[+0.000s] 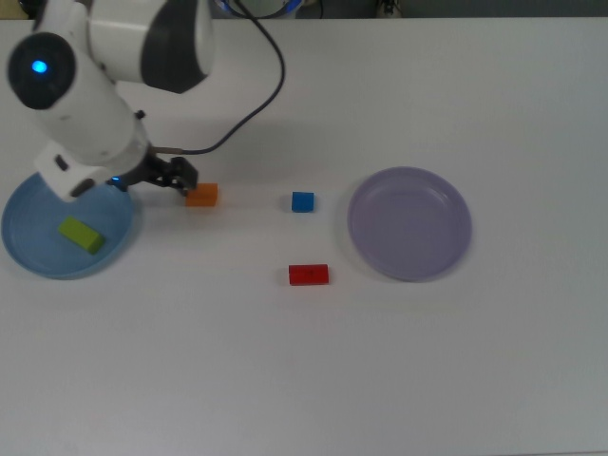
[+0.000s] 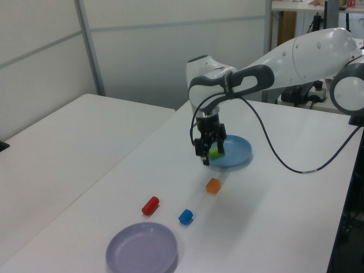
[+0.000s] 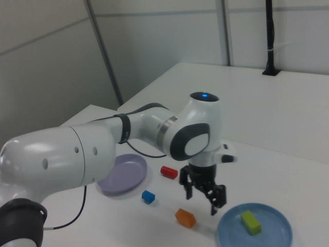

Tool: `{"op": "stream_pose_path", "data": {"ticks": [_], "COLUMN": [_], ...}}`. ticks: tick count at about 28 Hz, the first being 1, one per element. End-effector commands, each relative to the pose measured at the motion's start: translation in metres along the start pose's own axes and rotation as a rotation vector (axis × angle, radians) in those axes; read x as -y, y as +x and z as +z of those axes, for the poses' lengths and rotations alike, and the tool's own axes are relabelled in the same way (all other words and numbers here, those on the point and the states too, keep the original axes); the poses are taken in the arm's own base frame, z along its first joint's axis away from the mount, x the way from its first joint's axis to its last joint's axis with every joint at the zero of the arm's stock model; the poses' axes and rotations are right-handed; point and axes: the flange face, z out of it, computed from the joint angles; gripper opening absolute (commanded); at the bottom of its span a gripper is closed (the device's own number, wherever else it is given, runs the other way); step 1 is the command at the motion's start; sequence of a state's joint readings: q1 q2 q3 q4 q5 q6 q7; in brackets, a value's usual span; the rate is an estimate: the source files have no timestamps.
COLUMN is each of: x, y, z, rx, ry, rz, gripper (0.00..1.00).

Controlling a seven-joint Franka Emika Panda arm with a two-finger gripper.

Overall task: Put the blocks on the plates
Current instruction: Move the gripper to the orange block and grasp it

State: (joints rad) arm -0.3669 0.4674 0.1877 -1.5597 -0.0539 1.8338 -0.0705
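On blue plate (image 1: 28,256): lime-green block (image 1: 81,235), placed. Orange block (image 1: 201,195), blue cube (image 1: 302,200), red block (image 1: 309,275) remain on table; lavender plate (image 1: 409,223) bare. Gripper (image 3: 204,197) empty, fingers apart, above orange block.

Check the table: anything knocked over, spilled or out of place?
Nothing stands out. The green block lies flat inside the blue plate. The orange block, blue cube and red block sit on the table, and the purple plate is empty. The open gripper hangs empty above the table.
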Motion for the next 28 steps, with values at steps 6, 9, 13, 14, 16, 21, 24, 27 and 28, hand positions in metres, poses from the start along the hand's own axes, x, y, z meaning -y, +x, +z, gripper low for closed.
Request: {"op": "stream_pose_path", "data": {"ticks": [6, 9, 13, 14, 16, 21, 24, 27, 28], "x": [0.037, 0.041, 0.050, 0.053, 0.055, 0.055, 0.051, 0.045, 0.042], "y": [-0.012, -0.012, -0.009, -0.008, -0.007, -0.006, -0.006, -0.007, -0.007], "z": [0.051, 0.059, 0.067, 0.070, 0.072, 0.069, 0.064, 0.053, 0.046], "rx": [0.074, 0.066, 0.059, 0.062, 0.061, 0.050, 0.043, 0.033, 0.024], "ry": [-0.032, -0.034, -0.044, -0.048, -0.061, -0.066, -0.066, -0.068, -0.069], "rz": [-0.091, -0.097, -0.102, -0.105, -0.109, -0.106, -0.106, -0.096, -0.092], "gripper": [1.00, 1.00, 1.00, 0.97, 0.77, 0.05, 0.00, 0.00, 0.00]}}
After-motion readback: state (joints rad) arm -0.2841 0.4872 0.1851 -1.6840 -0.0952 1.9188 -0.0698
